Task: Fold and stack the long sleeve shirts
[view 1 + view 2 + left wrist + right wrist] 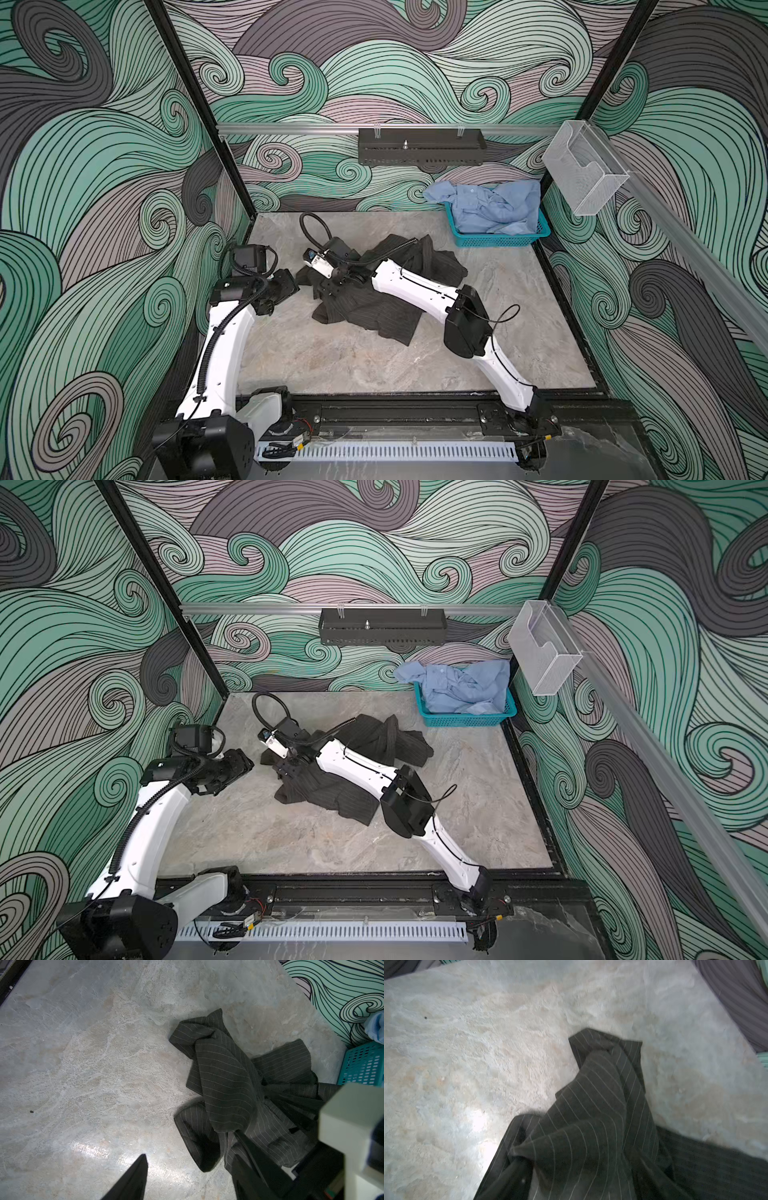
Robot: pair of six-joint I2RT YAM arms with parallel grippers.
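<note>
The dark charcoal pinstriped shirt (374, 307) (332, 791) lies crumpled mid-table. The light blue shirt (490, 208) (461, 688) is heaped in the teal basket (498, 240) at the back right. My left gripper (286, 284) (190, 1144) is open at the dark shirt's left edge. One of its fingers (137, 1176) is over bare table and the other is by the cloth, holding nothing. My right gripper (332, 286) (286, 769) is above the dark shirt's left part. In the right wrist view bunched striped cloth (591, 1126) covers its jaws, so its grip is hidden.
A black perforated shelf (419, 147) hangs on the back wall rail. A clear plastic holder (586, 170) is on the right wall. Patterned walls enclose the marbled table (332, 361) on three sides. The right arm's white link (415, 284) lies across the dark shirt.
</note>
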